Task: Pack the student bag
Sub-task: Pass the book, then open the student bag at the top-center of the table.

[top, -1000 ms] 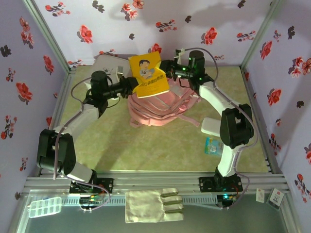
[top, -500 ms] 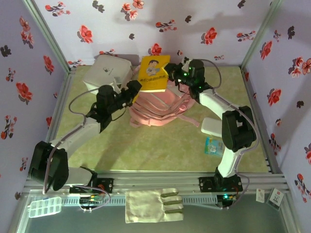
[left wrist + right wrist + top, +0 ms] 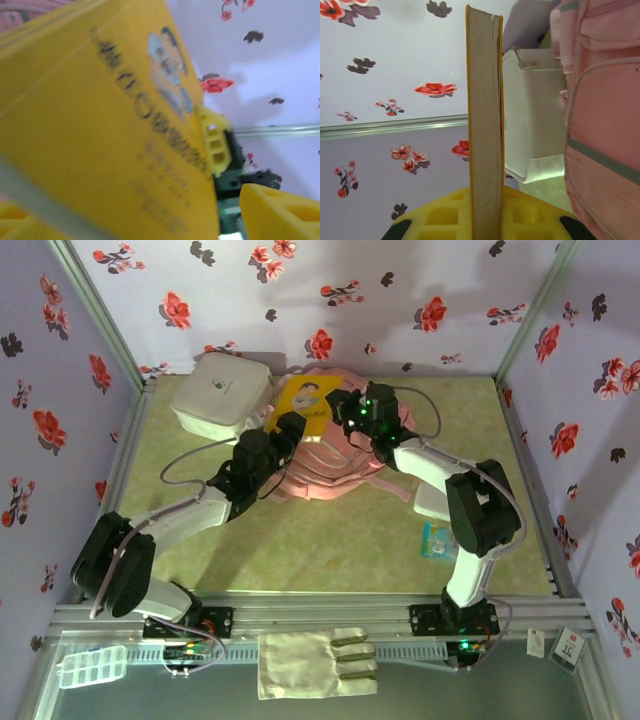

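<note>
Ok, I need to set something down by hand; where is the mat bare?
Bare mat: in front of the student bag, toward the near edge, and in the back right corner. Crowded at the back left: white box, yellow book.

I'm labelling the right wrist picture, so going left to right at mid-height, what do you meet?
Across mid-height: flowered wall → yellow book, seen edge-on → white box → pink student bag.

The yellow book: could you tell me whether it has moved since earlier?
Yes: the yellow book has dropped toward the student bag, beside the white box.
</note>
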{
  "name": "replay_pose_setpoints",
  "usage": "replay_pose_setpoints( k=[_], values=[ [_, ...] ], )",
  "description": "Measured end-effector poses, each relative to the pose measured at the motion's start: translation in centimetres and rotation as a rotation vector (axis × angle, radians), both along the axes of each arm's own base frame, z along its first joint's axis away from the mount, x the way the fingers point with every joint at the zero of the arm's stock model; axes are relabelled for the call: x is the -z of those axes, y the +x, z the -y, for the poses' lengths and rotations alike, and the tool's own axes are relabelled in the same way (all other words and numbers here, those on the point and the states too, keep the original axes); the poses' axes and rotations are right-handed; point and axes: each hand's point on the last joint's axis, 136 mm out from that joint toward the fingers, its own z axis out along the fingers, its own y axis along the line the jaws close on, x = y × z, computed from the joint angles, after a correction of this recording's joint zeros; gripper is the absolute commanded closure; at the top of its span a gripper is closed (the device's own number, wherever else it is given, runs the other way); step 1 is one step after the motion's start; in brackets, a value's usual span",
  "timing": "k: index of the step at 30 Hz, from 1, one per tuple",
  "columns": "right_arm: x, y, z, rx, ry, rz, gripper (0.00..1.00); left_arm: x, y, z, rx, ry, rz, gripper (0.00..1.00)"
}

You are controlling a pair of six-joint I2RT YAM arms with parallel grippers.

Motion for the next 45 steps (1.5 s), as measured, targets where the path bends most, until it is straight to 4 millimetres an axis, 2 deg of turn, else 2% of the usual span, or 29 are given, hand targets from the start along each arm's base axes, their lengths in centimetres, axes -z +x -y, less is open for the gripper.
replay_pose_setpoints(
  k=[4, 10, 13, 15, 17, 19, 21, 24, 28, 32, 36, 40, 45],
  values=[
    [0.6, 0.0, 0.5, 0.033, 0.009, -0.028, 0.99, -0.5, 0.8, -0.7, -0.067, -0.044, 0.017, 0.39],
    [-0.1, -0.2, 0.9, 0.057, 0.029, -0.031, 0.97, -0.7, 1.4, -1.3, -0.122, -0.073, 0.026, 0.67],
    [-0.6, -0.2, 1.2, 0.068, 0.031, -0.022, 0.93, -0.7, 1.5, -1.4, -0.132, -0.08, 0.026, 0.83],
    [-0.9, -0.2, 1.4, 0.077, 0.025, -0.013, 0.86, -0.8, 1.5, -1.5, -0.135, -0.082, 0.026, 0.93],
    [-0.8, -0.3, 1.6, 0.083, 0.008, -0.008, 0.7, -0.8, 1.4, -1.4, -0.133, -0.077, 0.023, 0.98],
    [-0.4, -0.5, 1.9, 0.087, -0.038, -0.005, 0.52, -0.6, 1.2, -1.6, -0.137, -0.055, 0.012, 1.0],
    [-0.2, -0.7, 2.4, 0.095, -0.092, 0.008, 0.38, -0.5, 1.0, -2.0, -0.144, -0.019, 0.004, 1.0],
    [0.2, -1.1, 3.5, 0.098, -0.223, 0.048, 0.29, -0.4, 0.5, -3.2, -0.15, 0.061, -0.009, 1.0],
    [1.0, -2.0, 5.0, 0.076, -0.442, 0.111, 0.25, -0.6, -0.8, -6.0, -0.178, 0.188, -0.032, 1.0],
    [1.8, -3.0, 6.5, 0.037, -0.691, 0.189, 0.24, -2.0, -2.9, -10.3, -0.227, 0.325, -0.037, 1.0],
    [2.8, -3.9, 7.0, -0.045, -0.884, 0.246, 0.24, -3.2, -4.3, -14.8, -0.291, 0.432, -0.056, 1.0],
    [3.4, -4.6, 6.4, -0.161, -1.018, 0.297, 0.25, -2.8, -5.6, -18.5, -0.332, 0.539, -0.109, 1.0],
    [3.7, -4.9, 3.4, -0.327, -1.142, 0.382, 0.28, -1.5, -7.1, -21.3, -0.327, 0.643, -0.189, 1.0]
  ],
)
